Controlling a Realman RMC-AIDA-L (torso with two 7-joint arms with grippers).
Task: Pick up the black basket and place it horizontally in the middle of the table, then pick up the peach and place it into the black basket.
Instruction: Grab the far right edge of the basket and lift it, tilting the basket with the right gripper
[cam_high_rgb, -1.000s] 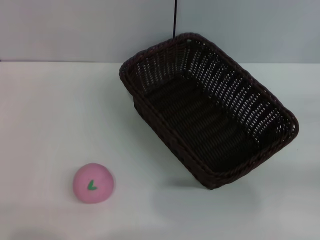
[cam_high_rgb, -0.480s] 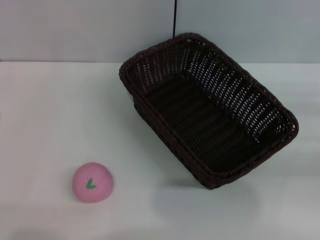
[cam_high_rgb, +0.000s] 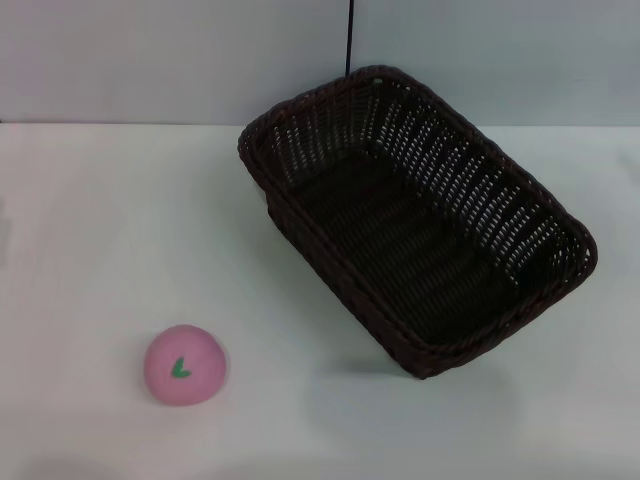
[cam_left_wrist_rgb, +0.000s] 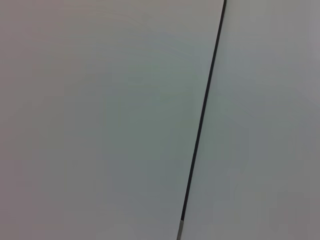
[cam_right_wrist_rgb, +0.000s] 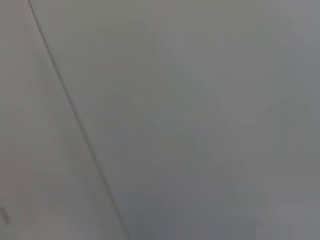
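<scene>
The black basket (cam_high_rgb: 415, 220) stands on the white table (cam_high_rgb: 110, 220) in the head view, right of centre, turned at a slant with one short end toward the back left and the other toward the front right. It is empty. The peach (cam_high_rgb: 184, 364), pink with a green leaf mark, lies on the table at the front left, well apart from the basket. Neither gripper shows in any view. Both wrist views show only a plain grey wall with a thin dark seam.
A grey wall (cam_high_rgb: 150, 60) with a dark vertical seam (cam_high_rgb: 350, 35) rises behind the table's far edge. Bare tabletop lies left of the basket and between the basket and the peach.
</scene>
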